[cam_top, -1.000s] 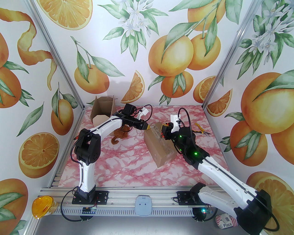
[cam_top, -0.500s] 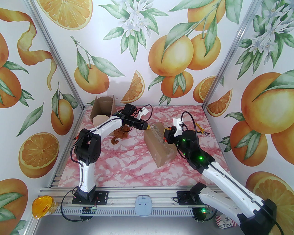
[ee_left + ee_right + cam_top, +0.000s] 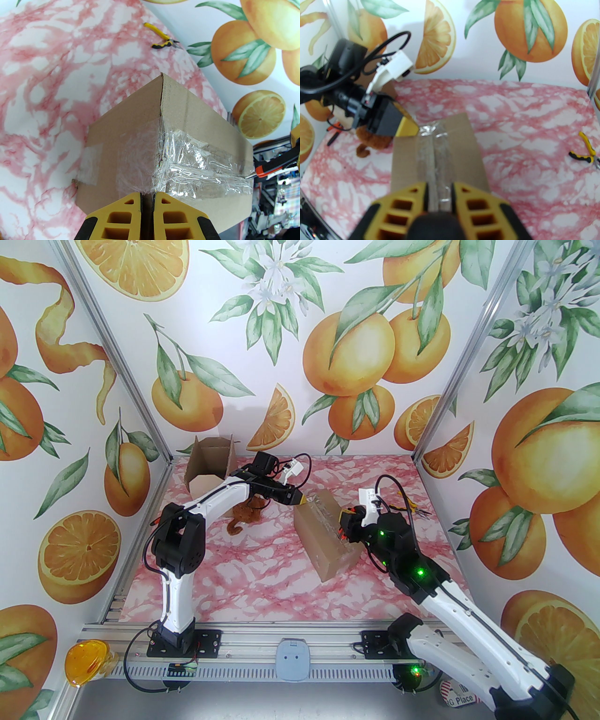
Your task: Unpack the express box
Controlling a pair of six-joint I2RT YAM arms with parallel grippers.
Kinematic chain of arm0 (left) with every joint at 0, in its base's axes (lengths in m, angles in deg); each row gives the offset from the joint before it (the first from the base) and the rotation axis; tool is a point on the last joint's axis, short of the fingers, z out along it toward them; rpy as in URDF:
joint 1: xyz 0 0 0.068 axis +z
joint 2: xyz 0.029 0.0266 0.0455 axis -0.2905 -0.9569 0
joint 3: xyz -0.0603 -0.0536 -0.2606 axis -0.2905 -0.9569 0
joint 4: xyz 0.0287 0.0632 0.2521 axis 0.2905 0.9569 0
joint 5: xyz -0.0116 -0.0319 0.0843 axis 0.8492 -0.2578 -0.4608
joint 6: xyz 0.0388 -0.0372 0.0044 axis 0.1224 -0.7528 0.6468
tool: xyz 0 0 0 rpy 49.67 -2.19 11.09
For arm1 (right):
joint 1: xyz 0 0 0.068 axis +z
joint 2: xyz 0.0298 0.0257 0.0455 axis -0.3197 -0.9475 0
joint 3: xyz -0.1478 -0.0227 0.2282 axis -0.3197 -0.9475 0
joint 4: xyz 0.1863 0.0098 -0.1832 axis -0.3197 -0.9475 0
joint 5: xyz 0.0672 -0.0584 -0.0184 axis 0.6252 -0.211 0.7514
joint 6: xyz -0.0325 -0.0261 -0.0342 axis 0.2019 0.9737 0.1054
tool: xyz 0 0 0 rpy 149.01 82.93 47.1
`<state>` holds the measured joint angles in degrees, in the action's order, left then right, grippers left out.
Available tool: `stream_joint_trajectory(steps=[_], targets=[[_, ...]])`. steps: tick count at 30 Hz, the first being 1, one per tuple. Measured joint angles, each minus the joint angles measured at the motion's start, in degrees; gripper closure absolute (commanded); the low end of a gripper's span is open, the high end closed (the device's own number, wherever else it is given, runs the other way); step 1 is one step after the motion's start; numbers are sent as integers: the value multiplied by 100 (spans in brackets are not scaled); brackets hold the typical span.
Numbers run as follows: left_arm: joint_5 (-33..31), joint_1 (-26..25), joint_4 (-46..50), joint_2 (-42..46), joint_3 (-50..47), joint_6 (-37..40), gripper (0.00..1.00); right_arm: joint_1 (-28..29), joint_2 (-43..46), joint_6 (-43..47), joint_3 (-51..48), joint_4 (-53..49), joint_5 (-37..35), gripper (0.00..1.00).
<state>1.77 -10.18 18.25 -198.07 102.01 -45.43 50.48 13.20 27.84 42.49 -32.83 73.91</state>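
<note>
- Cardboard box (image 3: 323,533) lies sealed on the surface (image 3: 262,577), right of centre, with its long axis running away from the arms. Clear tape (image 3: 199,161) covers the top seam and wraps over the far end.
- Left claw (image 3: 147,194): fingers together, tips set against the far end of the box at the taped edge. Whether a scrap of tape is pinched between them cannot be told. Probable purpose: brace the box so that it does not slide under the cut.
- Right claw (image 3: 440,187): clamped on an orange-and-black cutter (image 3: 269,169). The cutter tip meets the tape at the end opposite the left claw, likely toward the finish of the slitting stroke.
- Left arm pose: reaches forward and to the right, forearm low and sloping down to the box end.
- Right arm pose: extends forward and to the left, wrist bent down over the box, claw in line with the seam.
- Step in hand, as judged: cut the tape. No flap is open, so unpacking proper has not begun.
- Pliers (image 3: 412,508) lie at the far right, well apart from the box. A plush toy (image 3: 246,516) and an open carton (image 3: 208,465) sit at the far left by the left arm, away from the cut.
</note>
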Motion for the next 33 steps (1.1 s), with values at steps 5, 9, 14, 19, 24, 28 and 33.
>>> stream_joint_trajectory(steps=[5,9,14,19,24,28,33], targets=[[-9,-4,9,9,0,0,100,2,153,-46,-2,-190,-7,96],[-22,-22,15,11,-2,0,100,2,328,-90,-31,-319,-24,97],[-28,-35,13,20,-11,0,100,2,437,-136,-50,-411,-24,97],[-37,-63,17,26,-24,-2,100,13,610,-192,-61,-570,-24,97],[-55,-103,35,44,-35,-4,100,26,844,-238,-70,-815,-44,97],[-59,-109,44,48,-39,-4,100,39,1001,-280,-105,-918,-68,97],[-61,-114,52,52,-39,-17,100,39,1113,-319,-109,-1038,-68,97]])
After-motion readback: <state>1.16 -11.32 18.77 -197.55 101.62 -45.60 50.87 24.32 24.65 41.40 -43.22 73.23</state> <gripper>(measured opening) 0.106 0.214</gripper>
